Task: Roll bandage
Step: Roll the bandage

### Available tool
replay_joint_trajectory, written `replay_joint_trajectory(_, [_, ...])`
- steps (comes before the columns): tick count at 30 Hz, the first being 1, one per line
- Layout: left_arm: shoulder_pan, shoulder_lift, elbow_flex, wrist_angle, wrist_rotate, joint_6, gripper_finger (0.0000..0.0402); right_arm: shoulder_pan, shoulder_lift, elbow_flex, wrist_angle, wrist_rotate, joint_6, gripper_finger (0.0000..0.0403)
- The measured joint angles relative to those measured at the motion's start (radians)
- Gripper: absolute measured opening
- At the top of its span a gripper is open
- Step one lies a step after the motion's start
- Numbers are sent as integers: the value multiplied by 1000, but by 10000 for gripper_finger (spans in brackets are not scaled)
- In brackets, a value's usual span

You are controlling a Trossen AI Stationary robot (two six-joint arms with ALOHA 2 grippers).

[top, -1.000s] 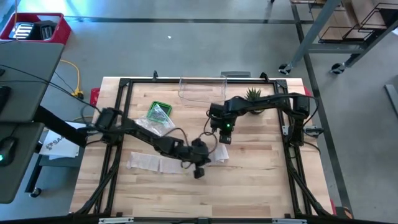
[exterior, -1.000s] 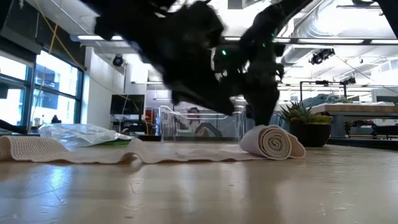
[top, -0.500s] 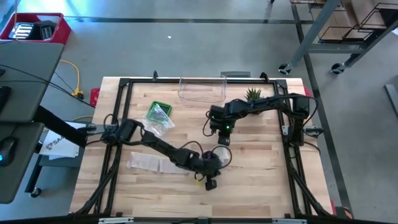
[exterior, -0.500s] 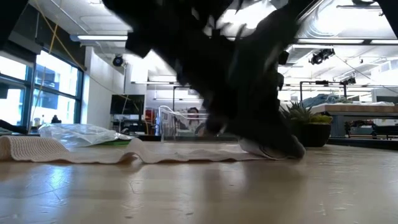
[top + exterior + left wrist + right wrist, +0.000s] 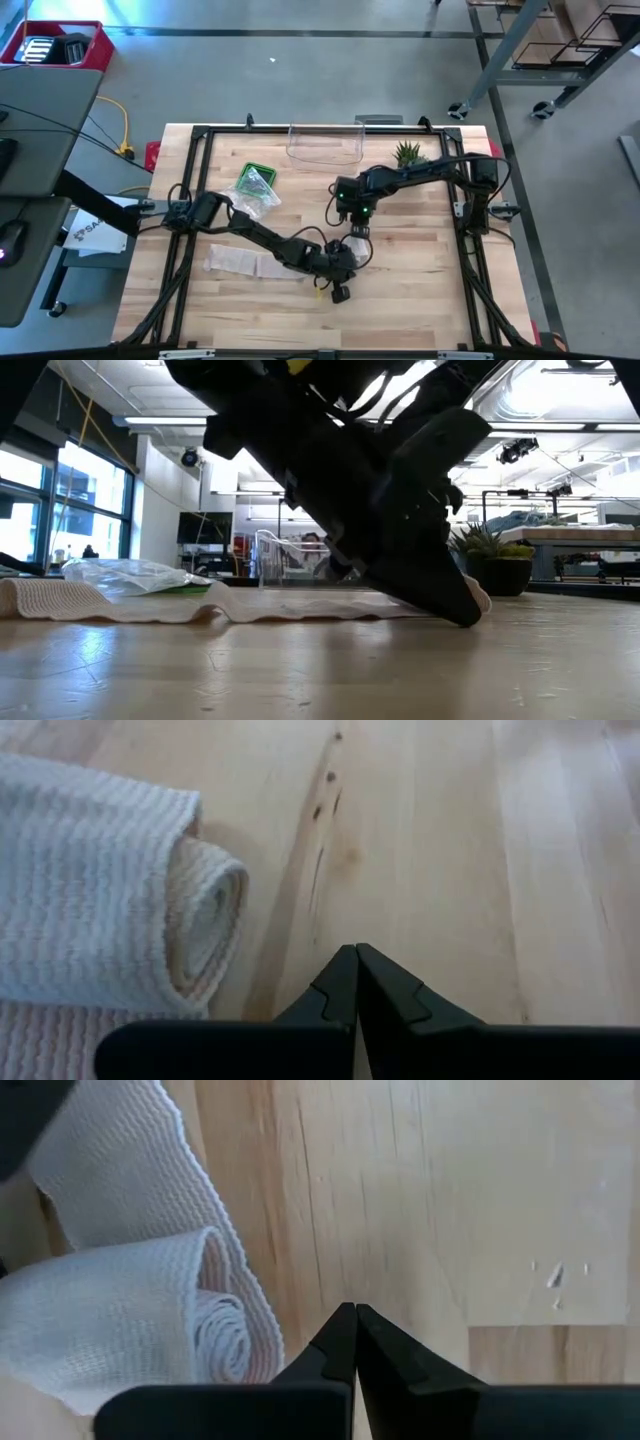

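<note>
The bandage (image 5: 110, 890) is rolled only at one end, a long flat tail left across the worktop (image 5: 420, 290), with left tool (image 5: 356, 970) and right tool (image 5: 355, 1330) both clenched empty beside the roll.

So the long off-white ribbed woven bandage (image 5: 262, 264) is lying flat across the wooden table (image 5: 420, 300), only partly rolled. One end is wound into a loose spiral roll (image 5: 130, 910) lying on its side, the rest trails out flat and a bit rumpled.
</note>
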Motion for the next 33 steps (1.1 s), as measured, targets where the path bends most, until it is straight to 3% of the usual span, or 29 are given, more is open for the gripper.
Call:
replay_joint_trajectory(5, [7, 0, 0, 0, -86, -13, 0, 6, 0, 0, -1, 3, -1, 0])
replay_joint_trajectory(17, [54, 0, 0, 15, -64, 63, 0, 23, 0, 0, -21, 10, -35, 0])
replay_joint_trajectory(26, [64, 0, 0, 45, -116, -46, 0, 76, 2, 0, -25, 63, 30, 0])
replay_joint_trajectory(33, [51, 0, 0, 50, -135, -61, 0, 41, -23, 0, -70, 57, 49, 0])
